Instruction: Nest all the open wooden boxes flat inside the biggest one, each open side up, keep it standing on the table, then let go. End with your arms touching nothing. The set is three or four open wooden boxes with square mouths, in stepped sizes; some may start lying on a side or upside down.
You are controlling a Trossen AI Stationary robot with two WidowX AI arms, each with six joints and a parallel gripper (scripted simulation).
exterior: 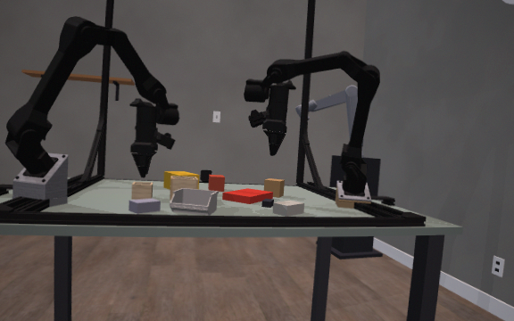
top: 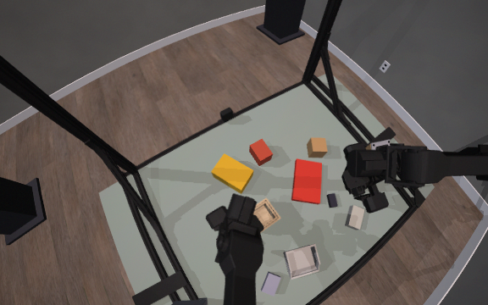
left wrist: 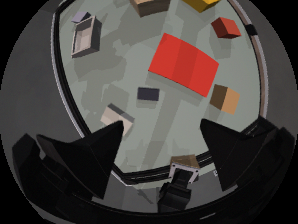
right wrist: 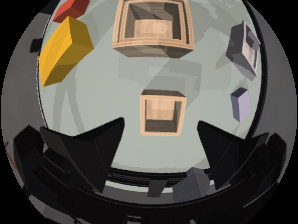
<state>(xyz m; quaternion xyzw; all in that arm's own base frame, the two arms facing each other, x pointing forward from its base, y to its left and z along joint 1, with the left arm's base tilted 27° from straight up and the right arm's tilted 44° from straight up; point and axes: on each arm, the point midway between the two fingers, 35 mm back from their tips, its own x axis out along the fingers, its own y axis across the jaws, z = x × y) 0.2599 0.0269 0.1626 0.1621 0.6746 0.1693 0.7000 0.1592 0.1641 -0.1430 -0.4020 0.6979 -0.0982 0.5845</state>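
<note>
The biggest wooden box (top: 276, 217) (exterior: 184, 184) (right wrist: 152, 51) stands open side up. Its doubled rim shows at least one smaller box (right wrist: 156, 30) nested inside; exactly how many is unclear. A separate small wooden box (exterior: 142, 191) (right wrist: 162, 111) stands open side up beside it, hidden behind the arm in the top view. My right gripper (exterior: 143, 176) (right wrist: 162, 123) is open and empty, just above the small box in the exterior view. My left gripper (exterior: 273, 153) (left wrist: 163, 124) is open and empty, high above the other side of the table.
A grey tray (top: 302, 261) (exterior: 194, 201) and a lilac block (top: 271, 283) (right wrist: 240, 105) lie near the wooden boxes. A yellow block (top: 232, 173), a red block (top: 260, 152), a flat red slab (top: 307, 181), a tan cube (top: 317, 147), a dark block (left wrist: 148, 94) and a beige block (top: 355, 217) also stand around.
</note>
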